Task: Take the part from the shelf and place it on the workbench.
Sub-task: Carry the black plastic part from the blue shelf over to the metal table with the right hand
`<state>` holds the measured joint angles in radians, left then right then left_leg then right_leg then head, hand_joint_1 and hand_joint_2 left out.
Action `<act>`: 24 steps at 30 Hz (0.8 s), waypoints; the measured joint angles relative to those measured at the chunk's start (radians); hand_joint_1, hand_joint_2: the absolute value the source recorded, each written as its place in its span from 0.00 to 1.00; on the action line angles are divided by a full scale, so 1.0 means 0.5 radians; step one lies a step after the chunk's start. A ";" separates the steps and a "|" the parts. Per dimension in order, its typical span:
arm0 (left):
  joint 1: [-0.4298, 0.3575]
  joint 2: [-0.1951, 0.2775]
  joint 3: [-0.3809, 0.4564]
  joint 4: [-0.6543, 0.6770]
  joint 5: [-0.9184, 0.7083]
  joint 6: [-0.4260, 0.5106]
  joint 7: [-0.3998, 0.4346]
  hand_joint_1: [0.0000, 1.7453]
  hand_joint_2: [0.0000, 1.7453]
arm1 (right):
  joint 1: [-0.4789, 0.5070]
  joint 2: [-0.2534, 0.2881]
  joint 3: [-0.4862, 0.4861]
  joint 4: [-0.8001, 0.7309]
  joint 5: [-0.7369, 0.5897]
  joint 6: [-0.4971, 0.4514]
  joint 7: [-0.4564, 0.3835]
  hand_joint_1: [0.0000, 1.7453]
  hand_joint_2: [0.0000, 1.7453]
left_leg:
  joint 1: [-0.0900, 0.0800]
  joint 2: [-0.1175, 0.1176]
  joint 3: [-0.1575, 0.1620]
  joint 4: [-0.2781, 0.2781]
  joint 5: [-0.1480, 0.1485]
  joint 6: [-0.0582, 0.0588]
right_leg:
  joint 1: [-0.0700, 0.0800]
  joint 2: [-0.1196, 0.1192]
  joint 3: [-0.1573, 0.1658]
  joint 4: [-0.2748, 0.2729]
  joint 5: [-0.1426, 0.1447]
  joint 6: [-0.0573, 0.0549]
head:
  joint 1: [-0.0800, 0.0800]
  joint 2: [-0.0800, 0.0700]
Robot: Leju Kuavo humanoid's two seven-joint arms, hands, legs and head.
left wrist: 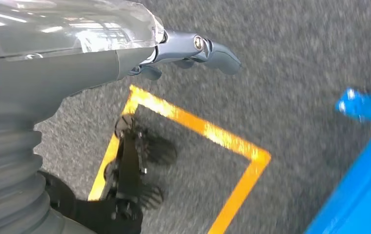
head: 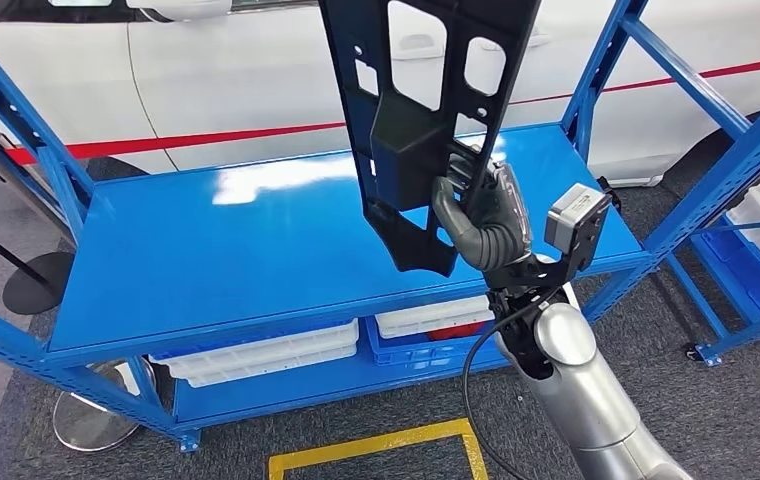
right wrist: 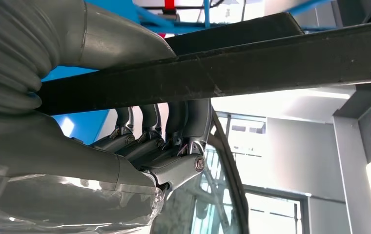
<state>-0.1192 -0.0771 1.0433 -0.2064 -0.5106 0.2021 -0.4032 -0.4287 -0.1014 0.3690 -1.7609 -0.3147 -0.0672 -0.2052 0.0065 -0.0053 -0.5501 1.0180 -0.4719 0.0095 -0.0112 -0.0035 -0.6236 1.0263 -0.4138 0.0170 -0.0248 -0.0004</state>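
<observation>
My right hand (head: 484, 215) gripped one black plastic part (head: 421, 110), upright above the blue shelf (head: 256, 250) | my left hand (left wrist: 193, 51) hung over grey floor, fingers open, holding nothing | two white bins (head: 266, 355) below.

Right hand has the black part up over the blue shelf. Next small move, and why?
Probably lower it toward the blue shelf top before letting go. The right hand grips the black plastic part near its lower end, held upright and apparently above the surface, so releasing now would likely drop or tip it.
</observation>
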 joint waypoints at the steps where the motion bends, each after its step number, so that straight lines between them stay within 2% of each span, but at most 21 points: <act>1: 0.005 0.005 0.008 0.000 0.011 0.004 -0.002 0.00 1.00 | -0.001 0.002 0.000 0.000 0.002 -0.002 0.000 1.00 1.00 | 0.002 0.002 -0.003 -0.009 0.015 0.016 | -0.003 0.001 -0.007 0.009 -0.011 0.012 | 0.000 0.000; 2: 0.008 0.009 0.017 0.000 0.021 0.005 -0.005 0.00 1.00 | -0.003 0.004 0.000 0.000 0.004 -0.003 0.000 1.00 1.00 | 0.005 0.003 -0.008 -0.017 0.029 0.031 | -0.005 0.002 -0.025 0.048 -0.047 0.021 | 0.000 0.000; 3: 0.011 0.014 0.026 0.000 0.029 0.006 -0.007 0.00 1.00 | -0.005 0.004 0.000 0.000 0.005 -0.003 0.000 1.00 1.00 | 0.009 0.005 -0.016 -0.024 0.043 0.044 | -0.007 0.003 -0.060 0.129 -0.109 0.029 | 0.000 0.000; 5: 0.018 0.025 0.042 -0.001 0.041 0.007 -0.011 0.00 1.00 | -0.005 0.006 0.001 0.001 0.005 -0.002 0.000 1.00 1.00 | 0.006 0.006 -0.041 -0.024 0.061 0.055 | -0.009 0.004 -0.163 0.391 -0.263 0.040 | 0.000 0.000; 6: 0.022 0.030 0.048 -0.001 0.046 0.009 -0.012 0.00 1.00 | -0.003 0.008 0.001 0.003 0.005 -0.001 0.000 1.00 1.00 | 0.004 0.006 -0.055 -0.022 0.069 0.055 | -0.009 0.004 -0.206 0.508 -0.313 0.044 | 0.000 0.000; 7: 0.025 0.033 0.054 -0.001 0.050 0.012 -0.012 0.00 1.00 | -0.001 0.009 0.001 0.004 0.005 0.001 0.000 1.00 1.00 | 0.003 0.005 -0.067 -0.020 0.076 0.055 | -0.009 0.004 -0.218 0.565 -0.327 0.045 | 0.000 0.000; 8: 0.028 0.036 0.060 -0.001 0.055 0.016 -0.012 0.00 1.00 | 0.000 0.011 0.002 0.005 0.005 0.002 0.000 1.00 1.00 | 0.003 0.004 -0.076 -0.016 0.081 0.053 | -0.009 0.004 -0.189 0.540 -0.303 0.042 | 0.000 0.000; 9: 0.030 0.037 0.066 -0.001 0.057 0.020 -0.012 0.00 1.00 | 0.000 0.014 0.002 0.005 0.005 0.003 0.001 1.00 1.00 | 0.002 0.003 -0.083 -0.011 0.084 0.050 | -0.008 0.004 -0.119 0.434 -0.249 0.035 | 0.000 0.000; 11: 0.031 0.037 0.079 -0.001 0.060 0.023 -0.012 0.00 1.00 | -0.006 0.024 0.004 0.005 0.006 0.007 0.002 1.00 1.00 | -0.002 0.001 -0.092 0.001 0.088 0.041 | 0.000 0.003 0.049 0.150 -0.152 0.014 | 0.000 0.000; 12: 0.031 0.038 0.083 -0.001 0.061 0.024 -0.011 0.00 1.00 | -0.009 0.031 0.005 0.005 0.006 0.011 0.003 1.00 1.00 | -0.005 0.001 -0.098 0.005 0.091 0.032 | 0.005 0.003 0.100 0.052 -0.128 0.003 | 0.000 0.000; 13: 0.031 0.038 0.085 -0.001 0.062 0.024 -0.011 0.00 1.00 | -0.010 0.038 0.006 0.005 0.006 0.015 0.005 1.00 1.00 | -0.007 0.002 -0.104 0.007 0.096 0.021 | 0.011 0.003 0.120 0.005 -0.122 -0.006 | 0.000 0.000; 15: 0.031 0.042 0.088 -0.001 0.063 0.025 -0.010 0.00 1.00 | -0.011 0.048 0.007 0.005 0.008 0.019 0.006 1.00 1.00 | -0.010 0.002 -0.111 0.002 0.108 -0.003 | 0.012 0.004 0.112 -0.007 -0.111 -0.024 | 0.000 0.000; 17: 0.032 0.045 0.089 -0.001 0.063 0.026 -0.009 0.00 1.00 | -0.013 0.058 0.008 0.005 0.010 0.019 0.007 1.00 1.00 | -0.008 0.001 -0.132 0.038 0.072 -0.022 | 0.001 -0.002 0.104 -0.022 -0.089 -0.052 | 0.000 0.000; 18: 0.033 0.047 0.089 -0.001 0.064 0.027 -0.008 0.00 1.00 | -0.014 0.063 0.009 0.005 0.011 0.019 0.007 1.00 1.00 | -0.006 0.001 -0.163 0.111 0.016 -0.031 | -0.004 -0.005 0.098 -0.029 -0.077 -0.066 | 0.000 0.000; 20: 0.034 0.050 0.090 -0.001 0.064 0.027 -0.008 0.00 1.00 | -0.014 0.073 0.009 0.005 0.013 0.020 0.007 1.00 1.00 | 0.003 0.002 -0.264 0.363 -0.135 -0.047 | -0.003 -0.009 0.075 -0.028 -0.060 -0.079 | -0.001 0.000; 21: 0.035 0.052 0.091 -0.001 0.064 0.027 -0.008 0.00 1.00 | -0.013 0.075 0.010 0.005 0.013 0.021 0.008 1.00 1.00 | 0.006 0.002 -0.312 0.490 -0.192 -0.055 | -0.002 -0.010 0.063 -0.025 -0.054 -0.080 | -0.001 0.000; 22: 0.036 0.053 0.093 -0.001 0.064 0.026 -0.008 0.00 1.00 | -0.012 0.076 0.010 0.006 0.014 0.022 0.009 1.00 1.00 | 0.008 0.002 -0.333 0.564 -0.215 -0.060 | -0.002 -0.010 0.052 -0.021 -0.048 -0.079 | -0.001 0.000; 23: 0.038 0.053 0.094 -0.001 0.064 0.026 -0.008 0.00 1.00 | -0.011 0.076 0.010 0.007 0.014 0.023 0.011 1.00 1.00 | 0.011 0.003 -0.314 0.556 -0.197 -0.064 | -0.002 -0.010 0.041 -0.015 -0.044 -0.076 | -0.001 0.000; 24: 0.039 0.054 0.096 -0.001 0.063 0.026 -0.008 0.00 1.00 | -0.011 0.077 0.011 0.009 0.014 0.025 0.015 1.00 1.00 | 0.013 0.003 -0.253 0.465 -0.148 -0.064 | -0.003 -0.010 0.034 -0.009 -0.040 -0.073 | -0.001 0.000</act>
<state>-0.0999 -0.0502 1.0911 -0.2068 -0.4788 0.2150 -0.4070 -0.4342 -0.0629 0.3744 -1.7565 -0.3076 -0.0549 -0.1978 0.0132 -0.0037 -0.6764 1.2502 -0.5458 -0.0227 -0.0127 -0.0086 -0.6068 1.0219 -0.4340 -0.0193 -0.0252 -0.0004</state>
